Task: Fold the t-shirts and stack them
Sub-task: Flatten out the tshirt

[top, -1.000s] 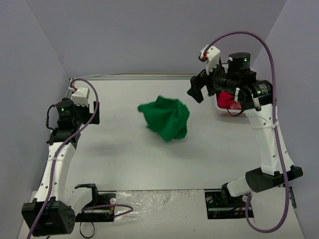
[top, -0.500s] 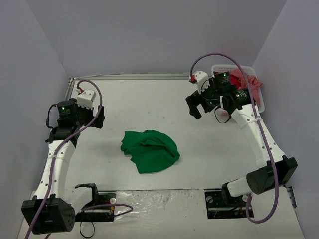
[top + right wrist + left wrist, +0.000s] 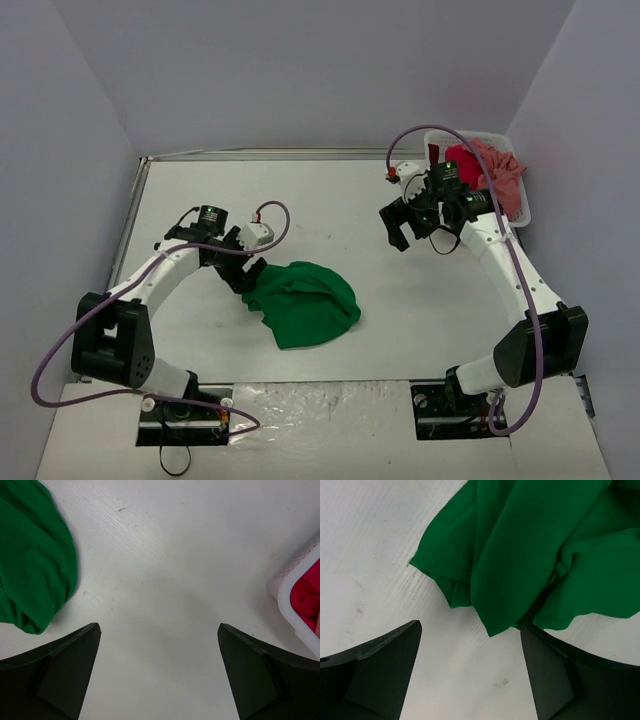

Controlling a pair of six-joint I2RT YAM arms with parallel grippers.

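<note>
Green t-shirt (image 3: 305,305) in a crumpled heap, long axis roughly left-right.

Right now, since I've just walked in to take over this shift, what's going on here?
A crumpled bright green cloth t-shirt lies unfolded on the white table. The open left gripper is at its left edge, not gripping it. The right gripper hangs open over bare table. A crimson red shirt and a salmon pink shirt sit in the white slatted plastic basket.
</note>
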